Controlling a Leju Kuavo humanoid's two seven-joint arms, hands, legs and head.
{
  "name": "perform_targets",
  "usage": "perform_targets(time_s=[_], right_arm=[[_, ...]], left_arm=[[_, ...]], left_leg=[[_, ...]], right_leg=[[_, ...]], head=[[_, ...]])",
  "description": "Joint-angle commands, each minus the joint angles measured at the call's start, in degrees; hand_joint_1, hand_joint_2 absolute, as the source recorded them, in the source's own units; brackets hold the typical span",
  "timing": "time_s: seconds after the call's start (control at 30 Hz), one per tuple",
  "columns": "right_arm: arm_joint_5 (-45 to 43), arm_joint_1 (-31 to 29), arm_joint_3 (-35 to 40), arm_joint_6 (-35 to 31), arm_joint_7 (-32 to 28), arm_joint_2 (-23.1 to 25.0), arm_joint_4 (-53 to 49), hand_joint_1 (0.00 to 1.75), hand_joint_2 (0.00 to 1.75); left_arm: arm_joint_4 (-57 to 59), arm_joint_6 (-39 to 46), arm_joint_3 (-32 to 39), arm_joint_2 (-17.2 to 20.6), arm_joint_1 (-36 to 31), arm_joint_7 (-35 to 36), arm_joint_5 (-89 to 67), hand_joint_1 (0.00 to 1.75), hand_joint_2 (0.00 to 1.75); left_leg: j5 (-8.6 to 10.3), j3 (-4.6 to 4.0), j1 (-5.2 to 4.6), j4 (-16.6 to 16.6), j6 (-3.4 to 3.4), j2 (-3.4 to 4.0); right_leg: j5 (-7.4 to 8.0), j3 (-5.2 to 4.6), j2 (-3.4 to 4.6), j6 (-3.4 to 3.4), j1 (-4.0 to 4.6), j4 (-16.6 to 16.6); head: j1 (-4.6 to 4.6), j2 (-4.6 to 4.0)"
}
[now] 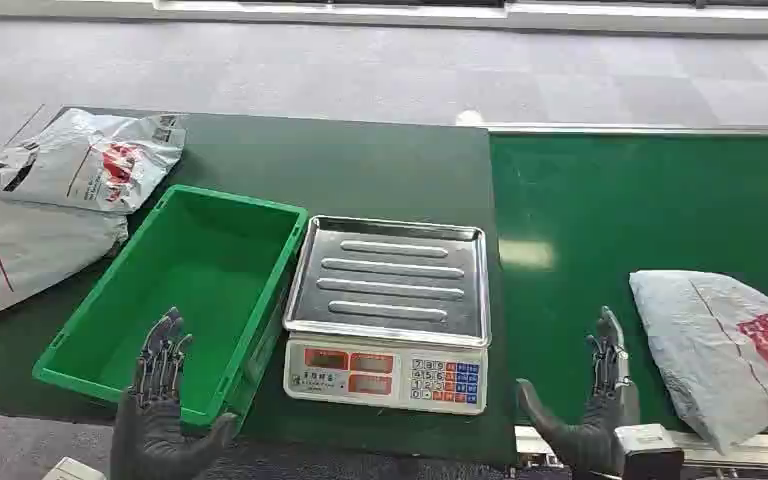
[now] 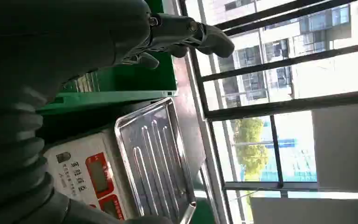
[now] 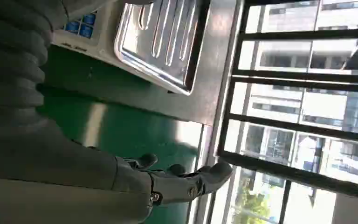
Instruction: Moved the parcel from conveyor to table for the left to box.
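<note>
Two grey poly mailer bags (image 1: 55, 190), crinkled plastic with red and black print too cut off to read, lie on the dark green table (image 1: 360, 170) at far left, overlapping each other.

Green plastic crate (image 1: 195, 290), rectangular, open-topped, nothing inside; just beside the scale.

Left hand (image 1: 160, 395), dark, fingers spread and holding nothing, raised over the crate's near rim. The left wrist view shows its fingers (image 2: 200, 35) stretched out against tall windows.

Electronic scale (image 1: 390, 310): ribbed stainless steel tray above a white front panel with red display windows and a blue-and-white keypad; lettering too small to read in the head view. The left wrist view shows Chinese characters on the panel, not legible.

Right hand (image 1: 595, 405), fingers extended and apart, grasping nothing, above the near edge of the bright green conveyor belt (image 1: 600, 200).

Parcel (image 1: 720, 345): soft grey plastic bag, red logo, lying on the belt at right, apart from the right hand.
</note>
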Motion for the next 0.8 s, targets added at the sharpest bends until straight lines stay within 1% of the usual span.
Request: perform_targets(time_s=[0.03, 0.07, 0.1, 0.13, 0.17, 0.27, 0.3, 0.33, 0.37, 0.43, 0.47, 0.5, 0.53, 0.63, 0.77, 0.8], right_arm=[[31.55, -9.67, -18.17, -6.87, 16.13, -1.63, 3.17, 0.00, 1.75], [33.07, -12.64, -21.26, -5.32, 17.41, -3.17, 6.46, 0.00, 1.75], [35.98, -15.51, -23.68, -4.40, 20.12, -4.84, 10.10, 0.00, 1.75], [37.86, -18.93, -25.51, -2.59, 22.29, -7.66, 15.75, 0.00, 1.75], [37.76, -20.39, -26.21, -2.29, 21.86, -8.56, 18.08, 0.00, 1.75], [37.79, -20.39, -26.24, -2.44, 21.65, -8.21, 18.22, 0.00, 1.75], [36.48, -21.35, -26.69, 0.40, 23.72, -8.92, 20.29, 0.00, 1.75], [32.37, -23.71, -27.33, 6.14, 25.50, -11.37, 25.01, 0.00, 1.75], [34.11, -25.59, -27.11, 6.12, 26.78, -13.91, 29.33, 0.00, 1.75], [33.79, -30.94, -28.79, 7.22, 28.21, -17.31, 39.72, 0.00, 1.75], [35.36, -32.61, -29.07, 7.03, 29.22, -18.79, 43.63, 0.00, 1.75], [35.40, -33.11, -29.22, 6.86, 28.86, -19.22, 44.65, 0.00, 1.75], [35.40, -33.11, -29.22, 6.86, 28.86, -19.22, 44.65, 0.00, 1.75], [35.42, -32.70, -29.49, 6.56, 28.54, -18.67, 44.10, 0.00, 1.75], [35.45, -32.38, -29.39, 6.48, 28.47, -18.33, 43.46, 0.00, 1.75], [35.45, -32.38, -29.39, 6.48, 28.47, -18.33, 43.46, 0.00, 1.75]], left_arm=[[0.25, 1.28, -1.72, 2.66, -0.54, 1.53, -0.45, 0.00, 1.75], [0.17, 1.32, -1.41, 2.75, -0.41, 1.50, -0.27, 0.00, 1.75], [0.06, 1.32, -1.12, 2.78, -0.23, 1.50, 0.02, 0.00, 1.75], [-0.10, 1.33, -0.91, 2.91, 0.06, 1.56, 0.19, 0.00, 1.75], [-0.13, 1.26, -0.84, 2.94, 0.18, 1.54, 0.28, 0.00, 1.75], [-0.09, 1.27, -0.85, 2.93, 0.22, 1.51, 0.31, 0.00, 1.75], [-0.08, 1.68, -0.79, 2.85, 0.29, 1.51, 0.29, 0.00, 1.75], [0.02, 2.17, -0.84, 3.09, 0.44, 1.54, 0.33, 0.00, 1.75], [0.12, 2.42, -0.96, 3.38, 0.50, 1.51, 0.62, 0.00, 1.75], [0.04, 2.83, -1.18, 3.67, 0.72, 1.59, 1.02, 0.00, 1.75], [-0.08, 2.89, -1.37, 3.77, 0.79, 1.67, 1.09, 0.00, 1.75], [-0.16, 2.95, -1.45, 3.76, 0.82, 1.71, 1.10, 0.00, 1.75], [-0.16, 2.95, -1.45, 3.76, 0.82, 1.71, 1.10, 0.00, 1.75], [-0.18, 3.06, -1.55, 3.81, 0.75, 1.81, 1.11, 0.00, 1.75], [-0.17, 3.09, -1.57, 3.83, 0.74, 1.83, 1.12, 0.00, 1.75], [-0.17, 3.09, -1.57, 3.83, 0.74, 1.83, 1.12, 0.00, 1.75]], left_leg=[[0.05, 0.01, -0.02, -0.05, 0.04, 0.02], [0.09, 0.06, -0.02, -0.12, 0.07, 0.07], [0.06, 0.06, 0.01, -0.10, 0.05, 0.11], [0.13, 0.11, 0.01, -0.20, 0.09, 0.13], [0.12, 0.16, 0.01, -0.19, 0.09, 0.15], [0.11, 0.16, 0.01, -0.17, 0.08, 0.11], [0.06, 0.09, -0.01, -0.03, 0.06, 0.03], [0.19, 0.13, -0.02, -0.22, 0.10, 0.01], [0.14, 0.11, -0.07, -0.11, 0.12, 0.04], [0.11, 0.17, 0.00, -0.10, 0.14, 0.20], [0.13, 0.26, -0.02, -0.18, 0.14, 0.33], [0.11, 0.22, -0.07, -0.12, 0.13, 0.30], [0.10, 0.13, -0.05, -0.04, 0.12, 0.12], [0.11, 0.07, -0.07, 0.00, 0.16, -0.03], [0.12, 0.12, -0.05, -0.07, 0.13, 0.02], [0.11, 0.08, -0.09, -0.03, 0.13, -0.08]], right_leg=[[0.07, 0.01, 0.02, -0.01, -0.01, -0.07], [0.13, 0.06, 0.06, 0.00, -0.01, -0.17], [0.13, 0.07, 0.11, 0.01, 0.01, -0.16], [0.22, 0.13, 0.13, 0.01, 0.02, -0.30], [0.23, 0.19, 0.16, 0.02, 0.02, -0.31], [0.26, 0.22, 0.13, 0.03, 0.02, -0.29], [0.15, 0.15, 0.04, 0.03, -0.01, -0.13], [0.28, 0.20, 0.02, 0.00, -0.01, -0.34], [0.25, 0.19, 0.04, 0.08, -0.06, -0.24], [0.28, 0.23, 0.17, 0.06, 0.04, -0.27], [0.35, 0.25, 0.32, 0.04, 0.03, -0.35], [0.32, 0.22, 0.33, 0.06, -0.02, -0.27], [0.25, 0.18, 0.15, 0.06, -0.02, -0.17], [0.20, 0.17, -0.07, 0.06, -0.05, -0.12], [0.23, 0.18, 0.01, 0.02, -0.03, -0.19], [0.18, 0.15, -0.08, 0.03, -0.06, -0.11]], head=[[0.00, 0.00], [0.00, 0.00], [0.02, 0.00], [0.00, 0.00], [0.02, 0.00], [0.02, 0.00], [0.00, 0.00], [0.00, 0.00], [0.02, 0.00], [0.02, 0.00], [0.00, 0.00], [0.00, 0.00], [0.00, 0.00], [0.02, 0.00], [0.00, 0.00], [0.00, 0.00]])
